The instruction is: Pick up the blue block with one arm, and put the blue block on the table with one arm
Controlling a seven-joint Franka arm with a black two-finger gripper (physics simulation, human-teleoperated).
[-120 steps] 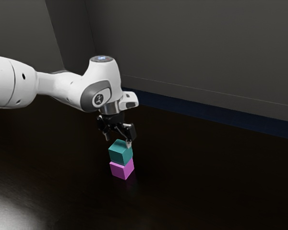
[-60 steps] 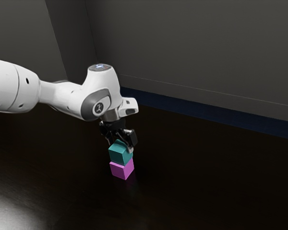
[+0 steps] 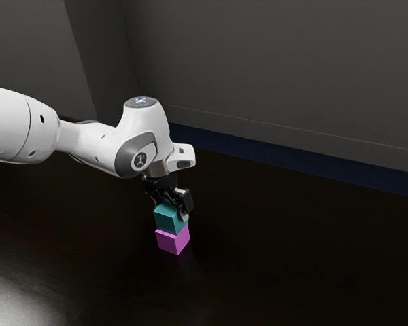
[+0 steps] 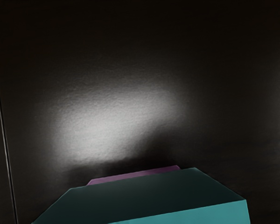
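Observation:
My gripper (image 3: 171, 206) is down at the top of the blue block (image 3: 166, 221), which looks teal, and partly covers its upper part. Whether the block is gripped cannot be made out, since its far side is hidden. That block rests on a pink block (image 3: 171, 241), with their sides roughly lined up. In the wrist view the teal block (image 4: 149, 196) lies large just under the hand, and a thin strip of the pink block (image 4: 135, 175) peeks out from beneath it.
The dark, glossy table (image 3: 272, 265) surrounds the stack. A grey wall (image 3: 279, 68) with a dark blue strip (image 3: 292, 159) at its foot runs behind the arm. A bright reflection lies on the surface in the wrist view.
My hand has come down from above the stack to the teal block's upper part. Both blocks appear to stand where they were.

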